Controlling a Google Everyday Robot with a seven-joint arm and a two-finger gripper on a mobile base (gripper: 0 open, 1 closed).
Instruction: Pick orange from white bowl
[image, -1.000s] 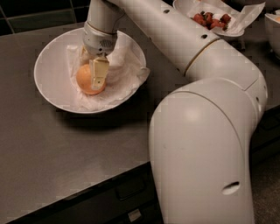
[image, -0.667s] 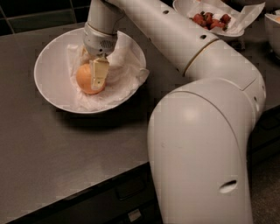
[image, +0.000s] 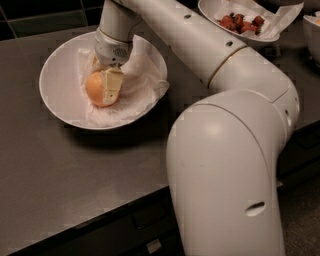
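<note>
The orange (image: 93, 89) lies in the wide white bowl (image: 54, 80) on crumpled white paper, at the left of the dark countertop. My gripper (image: 103, 93) reaches down into the bowl from above and is part open around the orange. One cream-coloured finger (image: 112, 86) lies flat against the orange's right side; the other finger is hidden behind the fruit. The orange still rests low in the bowl on the paper.
My arm's large white body (image: 230, 165) fills the right foreground over the counter's front edge. A paper-lined white bowl with red strawberries (image: 240, 22) stands at the back right, and part of another bowl (image: 312, 27) shows at the right edge.
</note>
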